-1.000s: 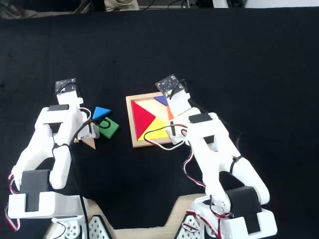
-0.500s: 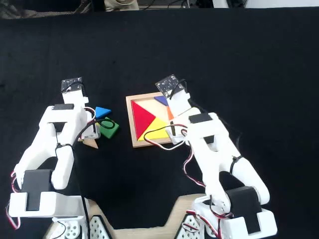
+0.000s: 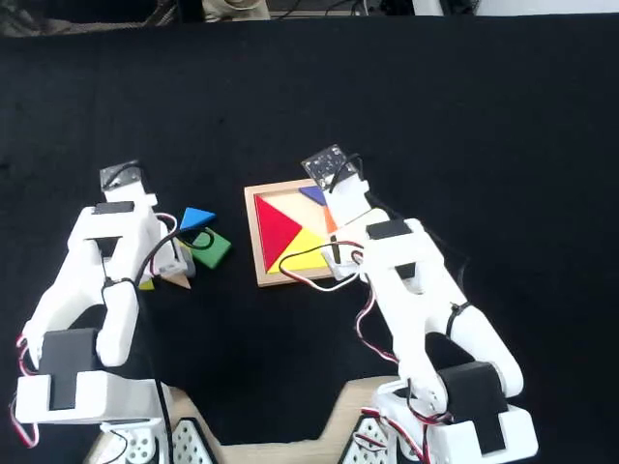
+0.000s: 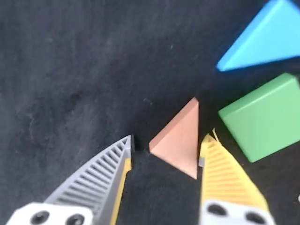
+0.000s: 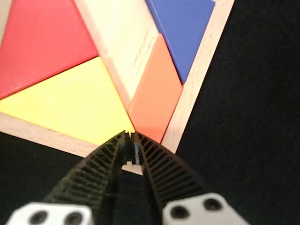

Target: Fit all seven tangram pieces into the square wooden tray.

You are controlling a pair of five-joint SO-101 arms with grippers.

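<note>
Slightly nearer is where the left arm has swung, while the right arm has kept still. High view: the wooden tray (image 3: 253, 237) holds a red triangle (image 3: 276, 230), yellow triangle (image 3: 308, 253), orange piece (image 3: 330, 220) and dark blue triangle (image 3: 312, 193); three pieces lie loose on the tabletop (image 3: 484, 145) to its left. Left wrist: the left gripper (image 4: 168, 143) has its fingers spread astride the salmon triangle (image 4: 178, 140), near the green square (image 4: 262, 117) and light blue triangle (image 4: 262, 40), so grasping it seems the step in hand; closing squarely comes next. Right wrist: the right gripper (image 5: 130, 140) hangs over the tray's rim by the orange piece, fingers pressed together, empty.
</note>
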